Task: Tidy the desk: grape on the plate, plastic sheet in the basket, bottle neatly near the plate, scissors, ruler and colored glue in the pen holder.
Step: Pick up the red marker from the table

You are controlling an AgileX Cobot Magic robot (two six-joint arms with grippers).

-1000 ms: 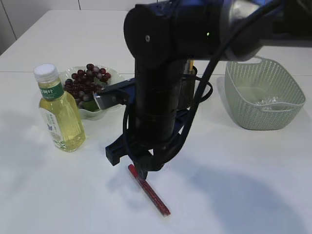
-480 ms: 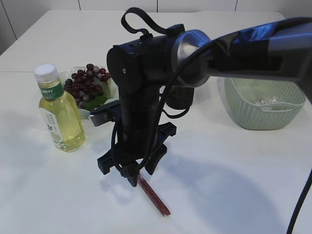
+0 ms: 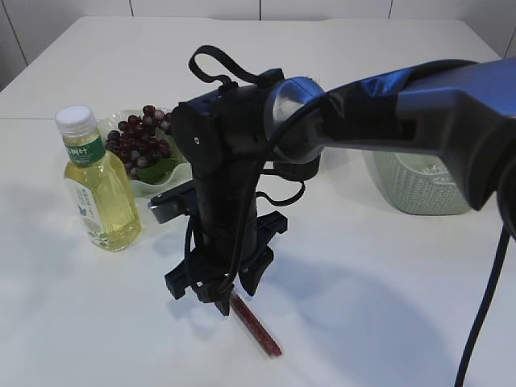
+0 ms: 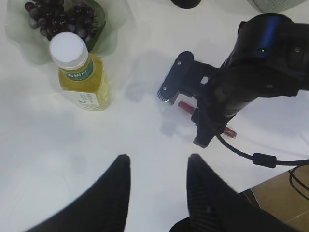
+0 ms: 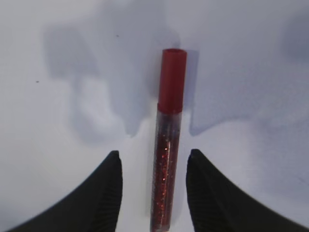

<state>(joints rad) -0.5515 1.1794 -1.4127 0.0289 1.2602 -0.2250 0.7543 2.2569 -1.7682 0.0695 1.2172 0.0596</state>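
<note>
Red glitter glue tube [image 5: 166,159] lying flat on the white table [image 3: 387,306], long axis running straight up and down the right wrist view, solid red cap end pointing away from the camera, glittery clear body toward it. Seen from the exterior view [image 3: 256,325], slanted instead: one end tucked under the arm, the other toward the lower right. Right gripper [image 5: 153,191] straddling the tube, one finger [image 5: 104,193] on each side with clear gaps to the body, so open and gripping nothing (can't tell how far above the table the tips sit). Left gripper [image 4: 157,193] hanging up high with fingers spread apart too, nothing between them, looking down on the right arm. Elsewhere: yellow-drink bottle [image 3: 97,189] standing upright, white cap up, just beside the plate [image 3: 157,184] with the dark grapes [image 3: 141,133] piled on it. Green woven basket [image 3: 419,189] off at the right, mostly hidden behind the arm. Dark pen holder [image 3: 302,168] barely peeking out behind the arm, contents not readable.
</note>
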